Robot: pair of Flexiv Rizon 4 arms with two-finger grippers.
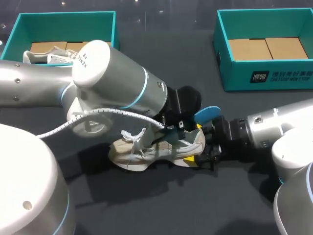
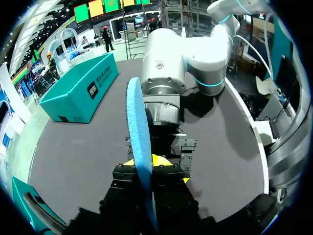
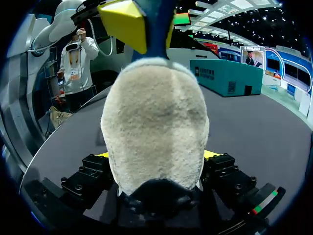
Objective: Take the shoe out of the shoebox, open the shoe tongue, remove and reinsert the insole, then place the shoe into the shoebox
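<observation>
Two tools share one job: the left tool pinches the thin blue insole just above the heel, while the right tool clamps the fuzzy heel of the shoe lying on the dark surface. Both look light and floppy, and the heel seems the firmest hold. White print on the right shoebox goes unread.

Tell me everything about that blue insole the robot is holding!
The blue insole is thin, flat and foamy-looking, with a rounded end. The left claw pinches it from both sides, so it stands on edge. Its free end pokes up above the heel of the pale shoe, which the right claw grips. Its lower tip is hidden.
</observation>
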